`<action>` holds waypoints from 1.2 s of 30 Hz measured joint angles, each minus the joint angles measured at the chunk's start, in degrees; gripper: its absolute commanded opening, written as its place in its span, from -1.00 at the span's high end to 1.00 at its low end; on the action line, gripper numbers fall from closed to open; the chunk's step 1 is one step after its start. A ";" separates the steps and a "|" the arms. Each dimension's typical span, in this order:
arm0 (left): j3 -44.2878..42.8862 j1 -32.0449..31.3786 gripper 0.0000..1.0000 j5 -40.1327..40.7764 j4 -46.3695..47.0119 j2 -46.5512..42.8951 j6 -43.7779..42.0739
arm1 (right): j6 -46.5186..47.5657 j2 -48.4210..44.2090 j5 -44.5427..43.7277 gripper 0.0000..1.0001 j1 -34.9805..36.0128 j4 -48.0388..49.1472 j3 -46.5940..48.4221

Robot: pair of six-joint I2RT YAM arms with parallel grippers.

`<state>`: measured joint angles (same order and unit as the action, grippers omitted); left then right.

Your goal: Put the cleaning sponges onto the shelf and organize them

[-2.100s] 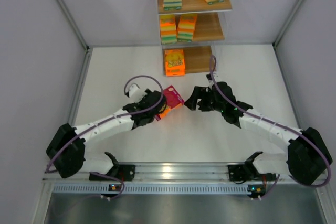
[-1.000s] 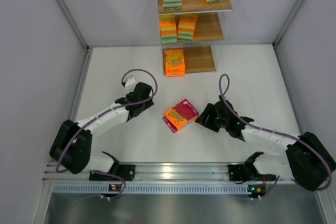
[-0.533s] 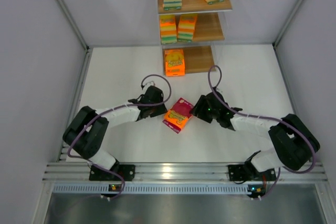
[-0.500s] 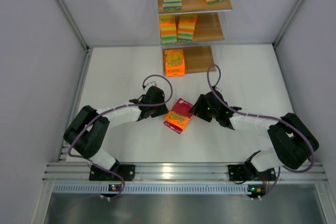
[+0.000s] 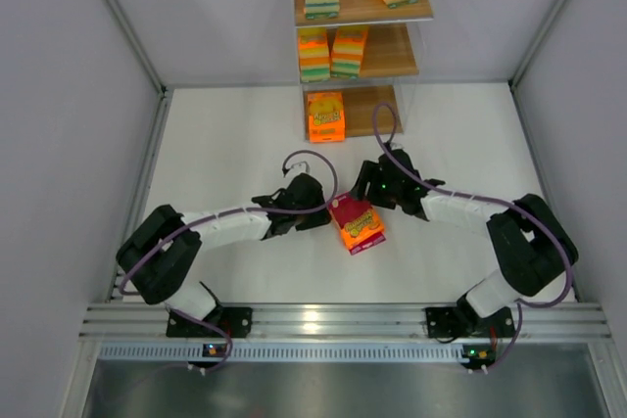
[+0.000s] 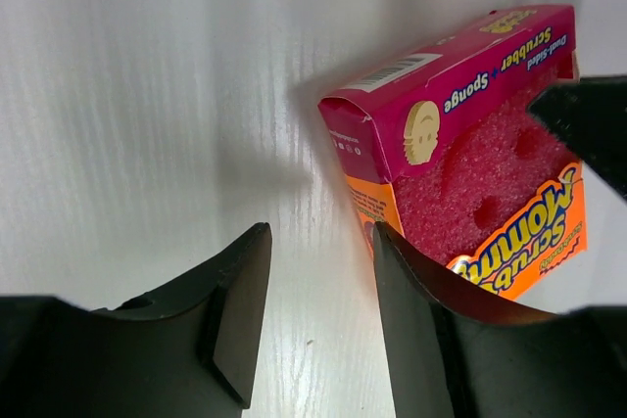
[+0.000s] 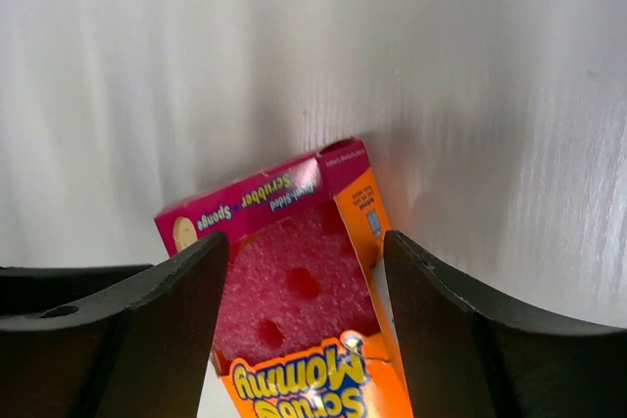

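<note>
The pink-red rectangular sponge pack point(image 5: 358, 224), foam in a printed card sleeve, lies flat on the white worktop point(image 5: 225, 134), well in front of the narrow three-tier shelf of brown wooden boards point(image 5: 387, 110). The right pincer point(image 7: 306, 237) is spread wide and straddles the pack's shelf-side end; whether its fingers touch it cannot be told. The left pincer point(image 6: 321, 232) is released and empty, just beside the pack's corner. The pack looks light and squashy with a smooth sleeve, so a gentle clamp across the sleeve's narrow sides seems safest.
</note>
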<state>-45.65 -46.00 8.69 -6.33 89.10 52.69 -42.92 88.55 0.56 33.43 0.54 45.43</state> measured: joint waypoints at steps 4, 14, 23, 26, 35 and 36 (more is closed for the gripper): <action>1.73 0.42 -0.13 1.49 0.28 -3.39 0.44 | 4.28 -0.79 0.79 -0.07 -0.24 -3.91 -0.02; 5.90 2.23 -0.15 1.90 0.39 -8.66 0.07 | 8.79 -6.19 6.40 0.22 -6.16 -4.46 -5.92; 6.32 2.25 -0.15 1.81 0.39 -9.01 0.09 | 11.02 -5.57 13.22 0.31 -6.54 -2.32 -6.14; 6.67 2.25 -0.16 1.81 0.39 -9.01 0.09 | 11.32 -4.50 13.81 0.36 -6.54 -1.44 -6.16; 7.50 2.25 -0.17 1.84 0.39 -9.94 0.09 | 11.76 -2.78 15.06 0.89 -6.62 1.14 -6.12; 7.56 2.25 -0.17 1.86 0.39 -10.16 0.09 | 11.67 -2.95 14.86 0.93 -6.67 1.07 -6.12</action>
<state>-38.09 -43.75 10.55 -5.93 78.94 52.77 -31.24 85.60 15.42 26.76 1.61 39.31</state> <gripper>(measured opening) 0.583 0.077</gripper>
